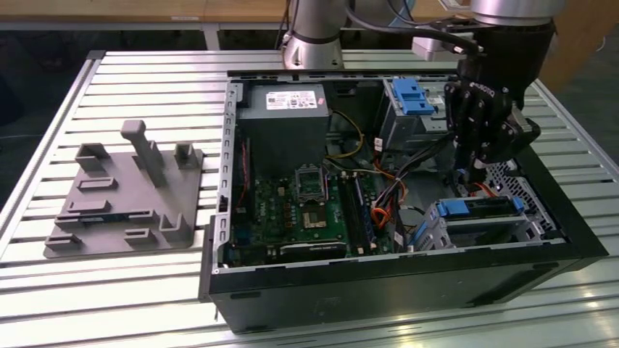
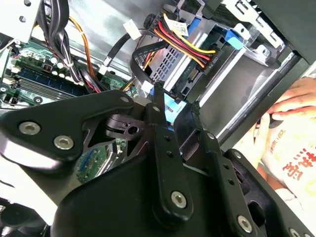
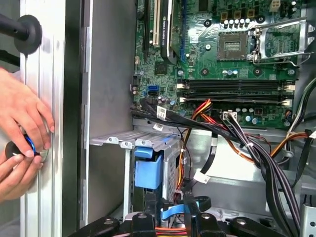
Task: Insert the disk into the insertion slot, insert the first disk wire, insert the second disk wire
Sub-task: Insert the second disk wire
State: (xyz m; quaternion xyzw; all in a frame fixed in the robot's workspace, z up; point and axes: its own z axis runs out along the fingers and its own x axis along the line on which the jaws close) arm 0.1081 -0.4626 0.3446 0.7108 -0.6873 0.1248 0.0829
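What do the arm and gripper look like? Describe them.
The arm is a silver metal tube with a darker joint band, and black cables run beside its wrist. The gripper is matte black, built of jointed links fastened with silver screws, with small white lettering on its body.

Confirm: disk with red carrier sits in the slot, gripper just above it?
Not red: in the exterior view the disk has a blue carrier. It does sit in the slot, with the gripper just above it.
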